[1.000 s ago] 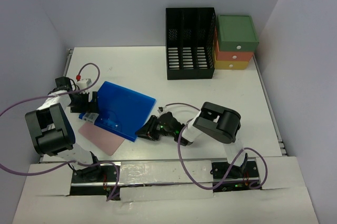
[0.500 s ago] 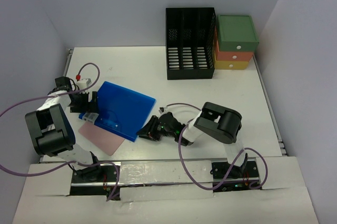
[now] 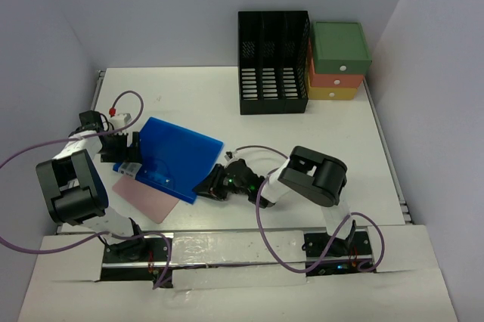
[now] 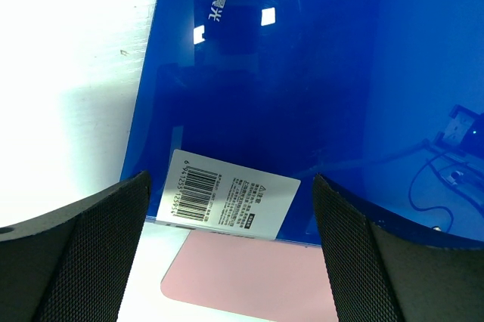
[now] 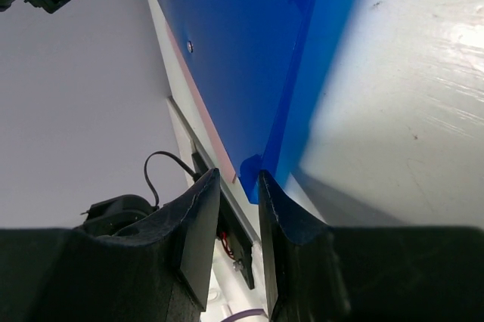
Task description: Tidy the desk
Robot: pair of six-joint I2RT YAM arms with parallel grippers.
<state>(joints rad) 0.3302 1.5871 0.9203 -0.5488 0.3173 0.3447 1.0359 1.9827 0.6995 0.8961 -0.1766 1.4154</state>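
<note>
While the blue folder (image 3: 178, 157) lay flat near the front left of the desk (image 3: 340, 125), we took it as our landmark; the desk spread beneath it and well beyond on every side.

- Left of the folder: left gripper (image 3: 127, 146), fingers wide apart, straddling the folder's left edge where the barcode label (image 4: 227, 199) sat. Nothing held.
- Under the folder's near-left corner: pink sheet (image 3: 147, 199), partly covered, touching the folder from below.
- At the folder's near-right corner: right gripper (image 3: 206, 188), low on the desk. Wrist view showed its fingers almost together, the blue corner just at their tips. We could not tell whether they had bitten on it.
- Far right of the folder, well apart: black file rack (image 3: 274, 61), slots looking empty as far as we could see. Right of that, touching it: drawer unit (image 3: 340, 61), drawers closed.

Our judgement: the task was early. Folder and sheet were not yet filed, and nothing appeared stored. Lifting the folder and slotting both remained.
</note>
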